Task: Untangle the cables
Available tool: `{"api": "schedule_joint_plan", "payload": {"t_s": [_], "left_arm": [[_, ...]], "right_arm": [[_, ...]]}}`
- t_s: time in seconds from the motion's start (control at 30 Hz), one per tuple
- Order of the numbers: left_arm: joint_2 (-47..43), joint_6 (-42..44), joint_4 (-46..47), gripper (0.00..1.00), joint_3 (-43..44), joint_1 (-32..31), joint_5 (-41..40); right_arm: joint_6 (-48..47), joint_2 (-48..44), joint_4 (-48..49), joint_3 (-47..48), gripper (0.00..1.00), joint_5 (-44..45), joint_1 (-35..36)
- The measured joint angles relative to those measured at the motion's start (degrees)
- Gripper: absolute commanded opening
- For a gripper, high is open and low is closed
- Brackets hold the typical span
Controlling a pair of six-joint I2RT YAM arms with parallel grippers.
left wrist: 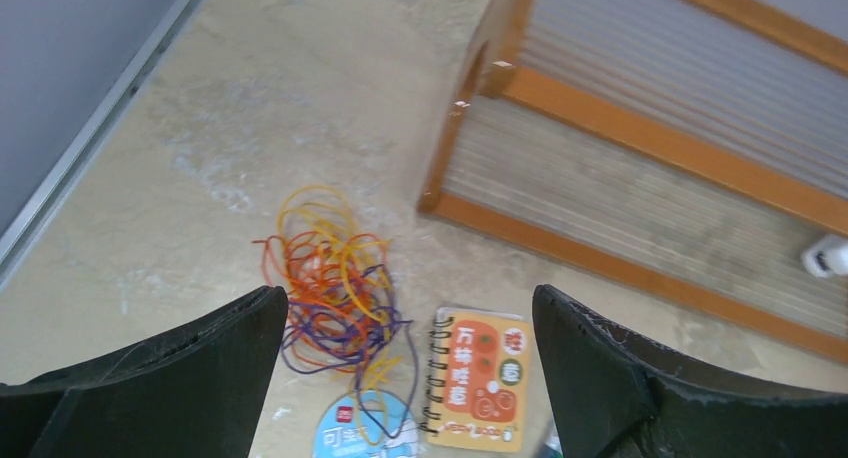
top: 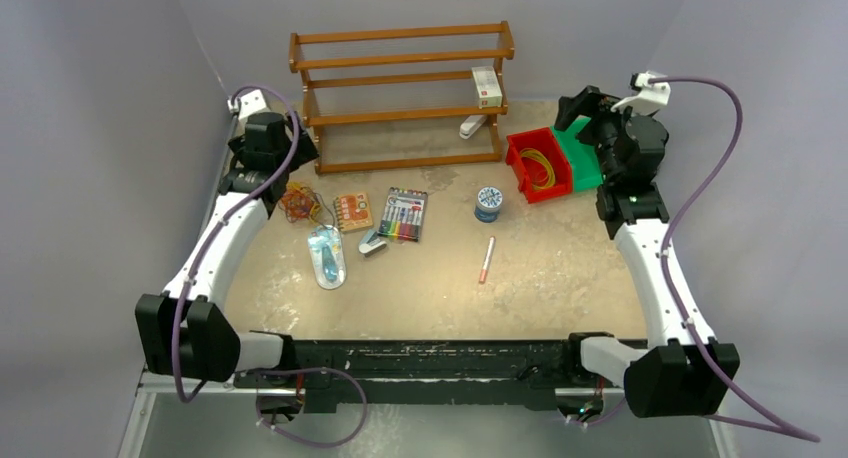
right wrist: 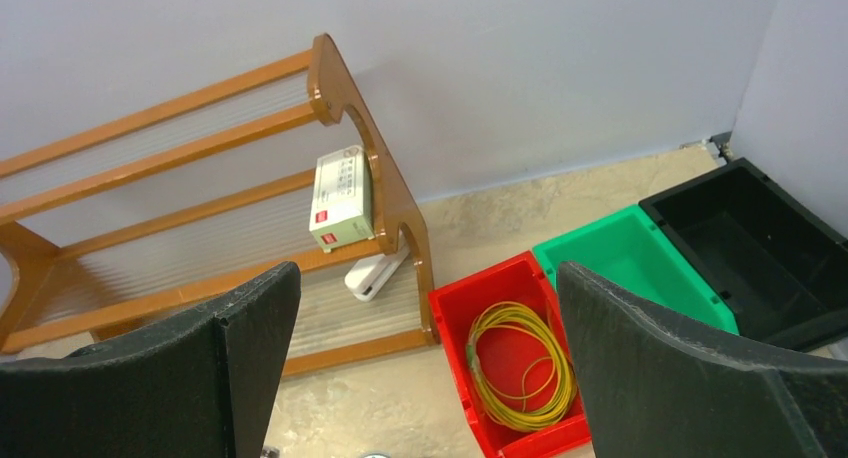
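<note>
Left gripper (left wrist: 408,303) jaws wide, nothing held; I see cables (left wrist: 330,288) bunched at 10 o'clock from notebook (left wrist: 480,378). Right gripper (right wrist: 428,278) likewise released, empty; yellow cable (right wrist: 520,363) coiled in red bin (right wrist: 450,313), table's (top: 560,298) 2 o'clock.

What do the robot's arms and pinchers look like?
Two arms: the left arm and the right arm have white tube-shaped links with chunky black joints. A lilac hose loops along each. The left gripper and right gripper each have two wide, black, pointed fingers with rough edges.

Tangled yellow, orange, purple cables (left wrist: 335,283)
</note>
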Motion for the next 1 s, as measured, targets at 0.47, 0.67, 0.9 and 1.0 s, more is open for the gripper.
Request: {"api": "schedule_joint_plan", "payload": {"t_s": [0.47, 0.67, 0.9, 1.0], "left_arm": [[13.6, -2.7, -2.9, 0.99, 0.1, 6.4, 6.5], [20.8, -3.8, -4.0, 0.99, 0.4, 6.8, 6.1], [24.4, -4.7, -5.8, 0.97, 0.5, 6.8, 2.0], [25.0, -5.7, -5.5, 0.89, 0.4, 6.8, 1.0]], "right_arm": [[0.6, 4.2, -1.4, 0.0, 0.99, -3.4, -0.1], [0.9, 5.2, -2.1, 0.0, 0.99, -4.6, -0.1], [1.1, 6.3, -2.1, 0.0, 0.99, -6.3, -0.1], [1.1, 7.0, -2.1, 0.0, 0.99, -6.6, -0.1]]}}
